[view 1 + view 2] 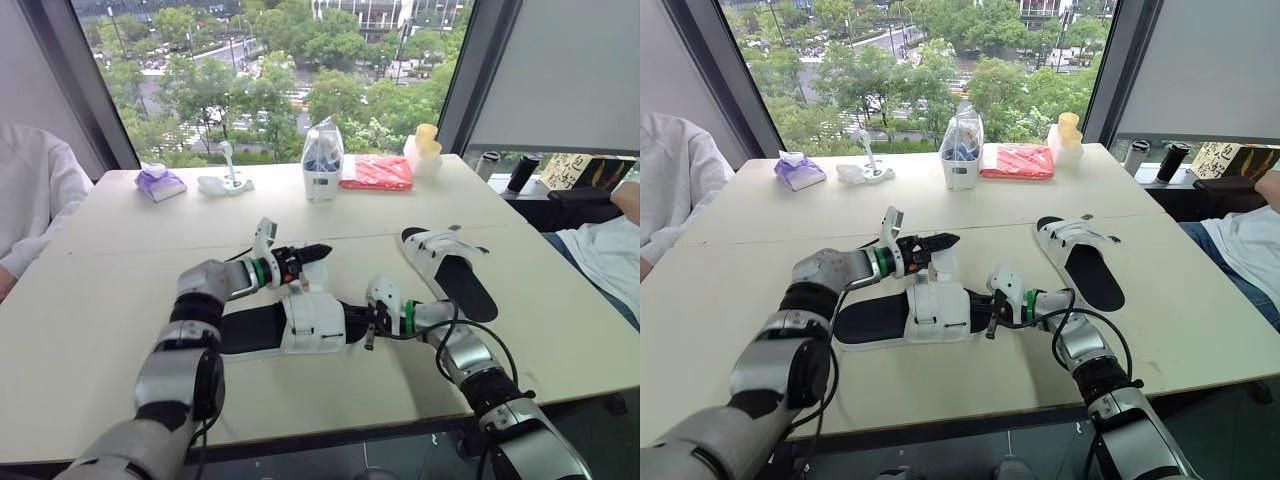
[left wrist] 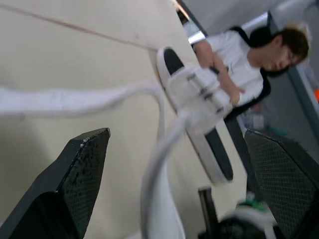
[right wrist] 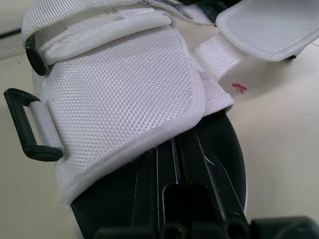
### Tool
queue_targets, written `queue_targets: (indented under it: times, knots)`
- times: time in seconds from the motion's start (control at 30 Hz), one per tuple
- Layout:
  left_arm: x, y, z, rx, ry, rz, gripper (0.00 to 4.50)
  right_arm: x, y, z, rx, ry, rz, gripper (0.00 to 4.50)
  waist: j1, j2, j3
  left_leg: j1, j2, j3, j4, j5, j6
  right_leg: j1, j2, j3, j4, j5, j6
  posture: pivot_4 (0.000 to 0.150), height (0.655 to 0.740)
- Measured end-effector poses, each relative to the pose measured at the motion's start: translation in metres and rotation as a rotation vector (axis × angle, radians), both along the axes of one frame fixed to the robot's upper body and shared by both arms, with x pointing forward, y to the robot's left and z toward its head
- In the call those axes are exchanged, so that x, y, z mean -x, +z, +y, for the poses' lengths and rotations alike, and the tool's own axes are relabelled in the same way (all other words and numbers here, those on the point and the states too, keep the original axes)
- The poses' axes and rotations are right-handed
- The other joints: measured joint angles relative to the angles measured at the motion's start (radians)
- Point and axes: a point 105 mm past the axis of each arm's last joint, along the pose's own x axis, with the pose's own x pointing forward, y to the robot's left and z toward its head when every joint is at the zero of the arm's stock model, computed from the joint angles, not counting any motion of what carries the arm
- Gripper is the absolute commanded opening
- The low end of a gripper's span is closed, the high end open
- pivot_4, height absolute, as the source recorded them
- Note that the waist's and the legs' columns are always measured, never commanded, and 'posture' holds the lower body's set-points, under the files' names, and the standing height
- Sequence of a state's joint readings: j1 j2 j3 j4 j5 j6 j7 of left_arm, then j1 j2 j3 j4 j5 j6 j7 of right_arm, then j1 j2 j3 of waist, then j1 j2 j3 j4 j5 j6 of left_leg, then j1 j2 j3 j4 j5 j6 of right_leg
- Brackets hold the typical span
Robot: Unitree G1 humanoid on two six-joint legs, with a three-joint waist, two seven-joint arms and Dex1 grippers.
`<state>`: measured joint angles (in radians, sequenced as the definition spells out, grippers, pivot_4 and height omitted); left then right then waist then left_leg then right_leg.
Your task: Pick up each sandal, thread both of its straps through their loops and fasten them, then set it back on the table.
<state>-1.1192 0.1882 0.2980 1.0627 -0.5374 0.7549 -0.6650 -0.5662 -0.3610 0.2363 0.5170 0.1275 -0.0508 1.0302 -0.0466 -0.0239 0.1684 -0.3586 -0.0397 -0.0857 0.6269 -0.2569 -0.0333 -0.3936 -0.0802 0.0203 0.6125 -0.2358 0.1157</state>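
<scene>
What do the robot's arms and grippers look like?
Left arm and right arm: silver-grey shells, black joints, a green ring at each wrist. The left gripper has black, stippled jaws. Black cables loop along the right forearm.

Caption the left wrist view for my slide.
Open left gripper straddles a loose white strap; beyond, the other sandal lies on the table near a person.

Woven white cloth sandal (image 3: 124,84), matt table (image 1: 100,300)

the only writing is dark brush-style characters on a pale card (image 1: 566,170), well beyond the right tool (image 1: 372,324), past the bench (image 1: 120,290) edge; unreadable.
</scene>
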Motion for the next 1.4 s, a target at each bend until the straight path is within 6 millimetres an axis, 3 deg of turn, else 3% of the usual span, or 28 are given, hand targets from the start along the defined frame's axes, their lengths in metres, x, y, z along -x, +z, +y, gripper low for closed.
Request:
queue_targets:
  times: [0.33, 0.53, 0.77, 1.0, 1.1, 1.3, 1.4]
  knots:
    - [-0.017, -0.013, 0.001, 0.042, 0.182, 0.021, 4.46, 0.001, -0.003, 0.001, -0.001, -0.018, -0.009, 0.00, -0.001, 0.000, 0.000, 0.001, 0.000, 0.000, -0.001, 0.000, 0.000, 0.000, 0.000, 0.000, 0.000, 0.000, 0.001, 0.150, 0.7400]
    - [-0.019, -0.001, 0.003, 0.129, 0.192, -0.013, 4.46, 0.002, -0.003, 0.001, 0.009, -0.028, -0.027, 0.00, -0.001, 0.000, 0.000, 0.001, 0.000, 0.000, -0.001, 0.000, 0.000, 0.000, 0.000, 0.000, 0.000, 0.000, 0.001, 0.150, 0.7400]
    - [-0.023, 0.026, 0.007, 0.305, 0.203, -0.071, 4.46, 0.003, -0.003, 0.001, 0.006, -0.039, -0.032, 0.00, -0.001, 0.000, 0.000, 0.001, 0.000, 0.000, -0.001, 0.000, 0.000, 0.000, 0.000, 0.000, 0.000, 0.000, 0.001, 0.150, 0.7400]
    - [-0.020, 0.027, 0.006, 0.280, 0.168, -0.104, 4.46, 0.003, -0.003, 0.001, 0.006, -0.040, -0.032, 0.00, -0.001, 0.000, 0.000, 0.001, 0.000, 0.000, -0.001, 0.000, 0.000, 0.000, 0.000, 0.000, 0.000, 0.000, 0.001, 0.150, 0.7400]
    - [-0.019, 0.021, 0.004, 0.199, 0.146, -0.125, 3.16, 0.002, -0.002, 0.001, 0.007, -0.038, -0.037, 0.00, -0.001, 0.000, 0.000, 0.001, 0.000, 0.000, -0.001, 0.000, 0.000, 0.000, 0.000, 0.000, 0.000, 0.000, 0.001, 0.150, 0.7400]
    - [-0.019, 0.018, 0.004, 0.153, 0.142, -0.144, 0.12, 0.001, 0.000, 0.002, 0.010, -0.033, -0.042, 0.00, -0.001, 0.000, 0.000, 0.001, 0.000, 0.000, -0.002, 0.000, 0.000, 0.000, 0.000, 0.000, 0.000, 0.000, 0.001, 0.150, 0.7400]
    - [-0.019, 0.017, 0.004, 0.144, 0.139, -0.148, 0.02, 0.000, 0.000, 0.003, 0.013, -0.031, -0.042, 0.00, -0.002, 0.000, 0.000, 0.001, 0.000, 0.000, -0.002, 0.000, 0.000, 0.000, 0.000, 0.000, 0.000, 0.000, 0.001, 0.150, 0.7400]
